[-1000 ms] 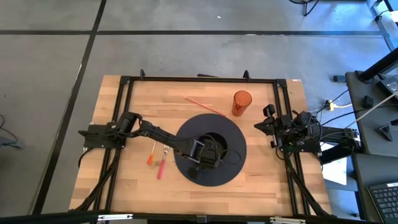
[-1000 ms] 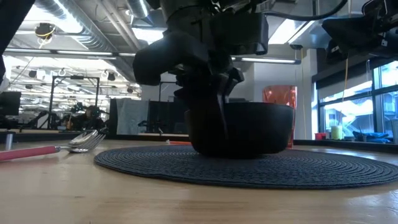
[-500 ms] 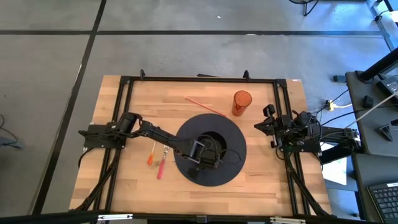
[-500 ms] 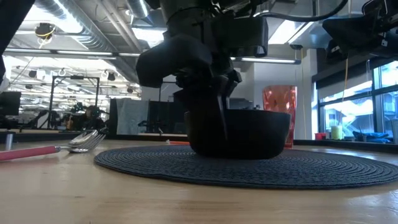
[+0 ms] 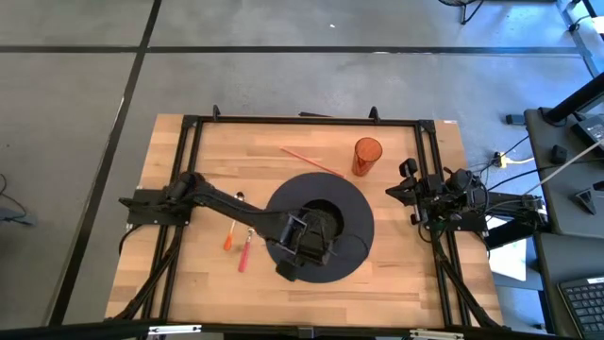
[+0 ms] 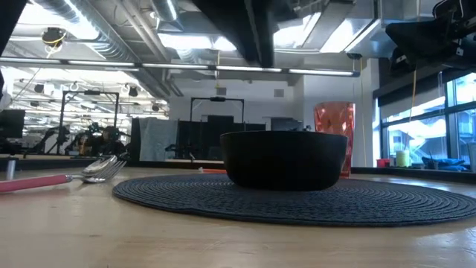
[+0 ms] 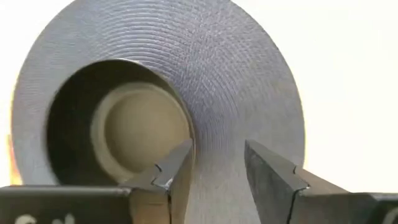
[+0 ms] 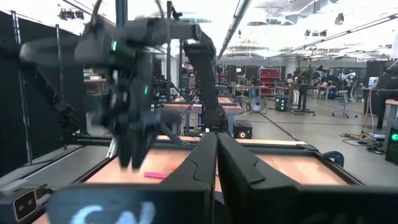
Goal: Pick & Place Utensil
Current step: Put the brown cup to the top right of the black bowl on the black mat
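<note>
From where I stand, the utensils lie on the bare wooden worktop (image 5: 396,283) at about nine o'clock from the mat: a pink-handled metal fork (image 5: 245,251) and, touching or just beside it on its far-left side, a shorter orange-handled utensil (image 5: 229,237). Both run with their long axes roughly twelve-to-six, handles toward six and metal heads toward twelve. In the low view the pink handle (image 6: 33,182) lies flat on the wood with a fork head and a spoon bowl side by side at its tip, well clear of the mat's edge.

Next comes the left hand (image 5: 304,247), raised over the round dark woven placemat (image 5: 351,210) near its six o'clock edge, fingers spread with nothing between them; the wrist view shows only mat in the gap. From this hand the utensils lie at nine o'clock, near but clearly apart. I judge the left arm is the one to fetch them, swinging outward and turning its fingers across the handle.

On the mat sits the black round bowl (image 5: 327,215), which looks empty, its pale inner floor bare.

At one o'clock from the mat stands a translucent orange cup (image 5: 367,155), and a thin orange straw (image 5: 310,160) lies flat at about twelve o'clock.

The right hand (image 5: 408,192) waits at the three o'clock edge, fingers pressed together, much farther from the utensils.
</note>
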Motion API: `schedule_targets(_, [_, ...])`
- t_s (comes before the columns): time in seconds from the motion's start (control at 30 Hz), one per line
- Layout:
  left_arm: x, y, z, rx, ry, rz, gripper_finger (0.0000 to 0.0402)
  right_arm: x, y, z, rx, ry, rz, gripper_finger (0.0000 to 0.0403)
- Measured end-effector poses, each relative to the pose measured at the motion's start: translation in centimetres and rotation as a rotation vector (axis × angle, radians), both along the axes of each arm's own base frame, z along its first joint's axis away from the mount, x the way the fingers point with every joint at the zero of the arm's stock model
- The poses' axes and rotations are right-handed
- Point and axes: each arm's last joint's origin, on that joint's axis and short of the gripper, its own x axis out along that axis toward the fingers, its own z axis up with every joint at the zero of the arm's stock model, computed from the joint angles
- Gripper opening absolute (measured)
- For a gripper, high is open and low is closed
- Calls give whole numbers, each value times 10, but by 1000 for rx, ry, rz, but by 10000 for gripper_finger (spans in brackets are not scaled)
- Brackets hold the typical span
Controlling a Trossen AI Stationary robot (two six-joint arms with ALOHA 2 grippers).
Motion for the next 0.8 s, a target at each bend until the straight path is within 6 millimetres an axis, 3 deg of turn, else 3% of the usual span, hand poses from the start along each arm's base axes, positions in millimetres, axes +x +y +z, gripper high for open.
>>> schedule_targets(0.23, [-50, -7, 62, -19, -163, -122, 107, 0, 0, 0, 4, 4, 1, 16])
schedule_targets(0.37, [-88, 15, 78, -63, -338, -113, 68, 0, 0, -1, 6, 15, 1, 16])
schedule_targets(0.5, [-135, 50, 66, -109, -516, -61, 26, 0, 0, -2, 6, 20, 1, 16])
schedule_targets(0.63, [-184, 86, 48, -93, -835, 98, 4, 0, 0, -2, 3, 19, -2, 16])
schedule_targets(0.8, [-219, 117, 11, -82, -1321, 337, 1, 0, 0, -2, 2, 20, -1, 16])
